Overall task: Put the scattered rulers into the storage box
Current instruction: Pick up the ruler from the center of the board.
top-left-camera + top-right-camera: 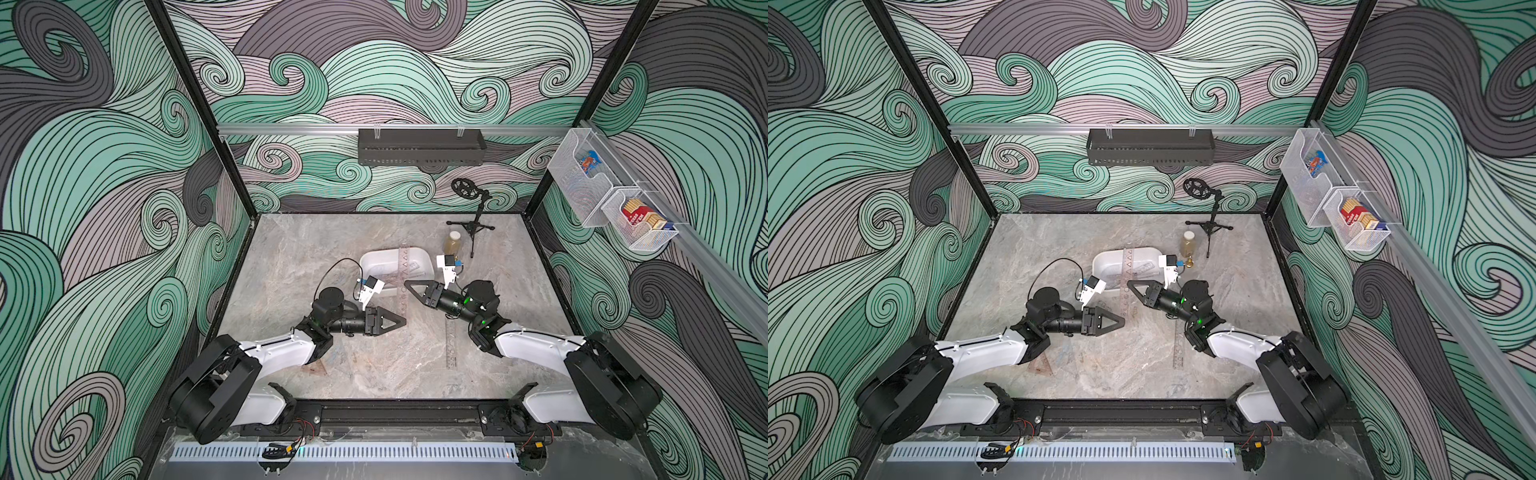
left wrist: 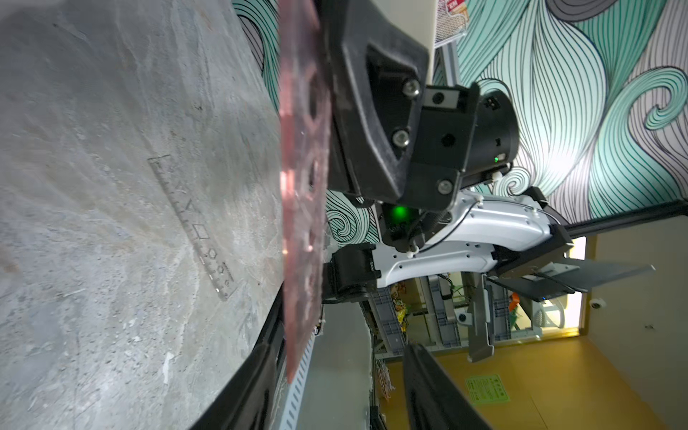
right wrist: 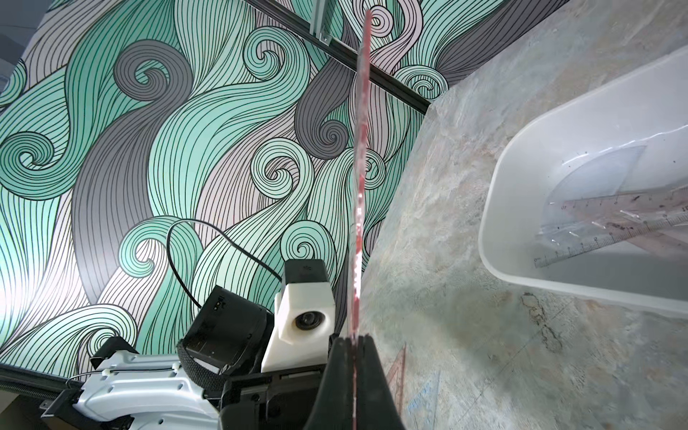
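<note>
Marbled grey tabletop: right gripper [image 3: 352,346] clamps the reddish straight ruler [image 2: 301,223] on edge, seemingly above the white storage box [image 1: 370,259]. Its long axis crosses the box's length, so it likely needs turning. Left gripper [image 1: 402,321], jaws apart and empty, sits nearby.

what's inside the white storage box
A clear straight ruler, a clear curved piece and a reddish-tinted piece lie in the storage box. In both top views the held ruler covers part of its floor.
</note>
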`<act>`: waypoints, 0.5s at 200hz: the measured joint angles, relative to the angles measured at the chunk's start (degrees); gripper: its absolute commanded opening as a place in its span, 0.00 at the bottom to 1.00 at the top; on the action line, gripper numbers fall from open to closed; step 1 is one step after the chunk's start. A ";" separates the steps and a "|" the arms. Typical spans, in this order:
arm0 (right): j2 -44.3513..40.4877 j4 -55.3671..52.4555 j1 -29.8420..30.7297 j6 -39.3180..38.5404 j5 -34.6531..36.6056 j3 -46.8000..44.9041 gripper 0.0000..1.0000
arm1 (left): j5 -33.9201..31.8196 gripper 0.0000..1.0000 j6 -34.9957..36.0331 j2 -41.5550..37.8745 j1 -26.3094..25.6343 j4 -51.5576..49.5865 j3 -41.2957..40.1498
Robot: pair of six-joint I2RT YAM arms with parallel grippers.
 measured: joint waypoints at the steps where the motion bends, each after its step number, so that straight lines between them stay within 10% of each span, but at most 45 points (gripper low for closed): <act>1: 0.00 0.00 0.00 0.00 0.00 0.00 0.00 | 0.04 0.49 0.02 0.00 0.00 0.13 0.00; 100: -0.72 -0.81 0.37 1.40 0.04 0.11 0.00 | -4.17 0.54 9.35 0.11 0.35 -10.62 4.46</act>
